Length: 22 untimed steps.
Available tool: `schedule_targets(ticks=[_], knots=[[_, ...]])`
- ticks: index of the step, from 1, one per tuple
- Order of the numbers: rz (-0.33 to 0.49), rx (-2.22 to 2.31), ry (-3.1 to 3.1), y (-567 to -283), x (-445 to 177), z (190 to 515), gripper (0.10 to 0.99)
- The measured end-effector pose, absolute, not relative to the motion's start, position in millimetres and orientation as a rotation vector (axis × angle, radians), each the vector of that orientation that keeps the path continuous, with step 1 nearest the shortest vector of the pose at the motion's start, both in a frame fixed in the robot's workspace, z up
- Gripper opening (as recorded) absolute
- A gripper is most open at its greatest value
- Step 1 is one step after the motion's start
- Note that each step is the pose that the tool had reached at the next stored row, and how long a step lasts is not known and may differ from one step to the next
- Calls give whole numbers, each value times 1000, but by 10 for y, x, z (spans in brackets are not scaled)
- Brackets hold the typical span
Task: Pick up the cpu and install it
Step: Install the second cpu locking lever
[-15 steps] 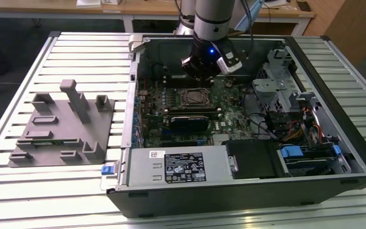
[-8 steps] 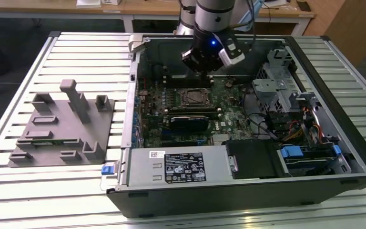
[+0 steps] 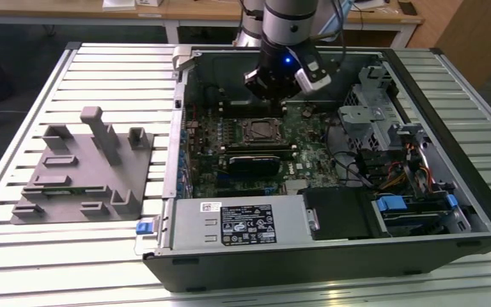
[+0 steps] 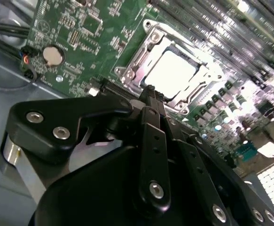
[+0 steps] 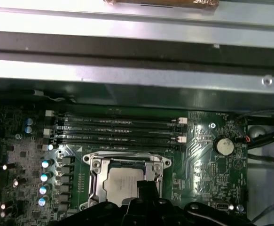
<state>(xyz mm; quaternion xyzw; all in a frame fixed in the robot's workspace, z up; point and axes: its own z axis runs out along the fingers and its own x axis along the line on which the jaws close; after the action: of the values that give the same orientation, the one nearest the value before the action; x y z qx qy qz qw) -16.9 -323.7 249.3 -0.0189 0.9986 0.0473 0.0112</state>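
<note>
**Cpu seated in socket, gripper above it**

The cpu (image 4: 176, 70) lies flat inside the socket (image 4: 137, 61) on the motherboard (image 4: 80, 28), its pale metal top framed by the socket's metal bracket; it shows in both wrist views, also at (image 5: 122, 181). In the exterior view the socket (image 3: 260, 130) sits near the middle of the open computer case (image 3: 450, 211).

The gripper (image 4: 151, 94) hangs just above the socket's edge, its dark fingers (image 4: 148, 117) drawn together with no gap visible between them and nothing held; its tip overlaps the near edge of the socket in both wrist views. Whether it touches the bracket I cannot tell.

Beyond the socket run the memory slots (image 5: 118, 129); a coin battery (image 5: 224, 146) sits beside it on the board. Outside the case, on the slatted table (image 3: 100, 70) on the exterior view's left, stands the grey fixture (image 3: 84, 169).
</note>
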Motion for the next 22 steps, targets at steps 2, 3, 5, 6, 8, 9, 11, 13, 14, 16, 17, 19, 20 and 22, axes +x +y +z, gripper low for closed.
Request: schedule_targets(ticks=[2, 3, 5, 6, 8, 9, 11, 13, 14, 16, 17, 19, 20, 22], knots=[[148, -59, 3115, -3268, -169, 2493, 106], [148, -59, 3115, -3277, -170, 2493, 106], [148, -59, 3115, -3292, -169, 2493, 106], [148, -59, 3115, -3297, -169, 2493, 106], [147, -59, 3115, -3312, -169, 2493, 106], [148, -59, 3115, -3318, -170, 2493, 106], [147, -59, 3115, -3342, -169, 2493, 106], [147, -59, 3115, -3374, -170, 2493, 106], [148, -59, 3115, -3393, -170, 2493, 106], [147, -59, 3116, -3427, -169, 2493, 106], [148, -59, 3118, -3437, -169, 2493, 106], [148, -59, 3122, -3459, -168, 2493, 106], [148, -58, 3124, -3465, -166, 2493, 106], [148, -58, 3128, -3468, -161, 2494, 106]])
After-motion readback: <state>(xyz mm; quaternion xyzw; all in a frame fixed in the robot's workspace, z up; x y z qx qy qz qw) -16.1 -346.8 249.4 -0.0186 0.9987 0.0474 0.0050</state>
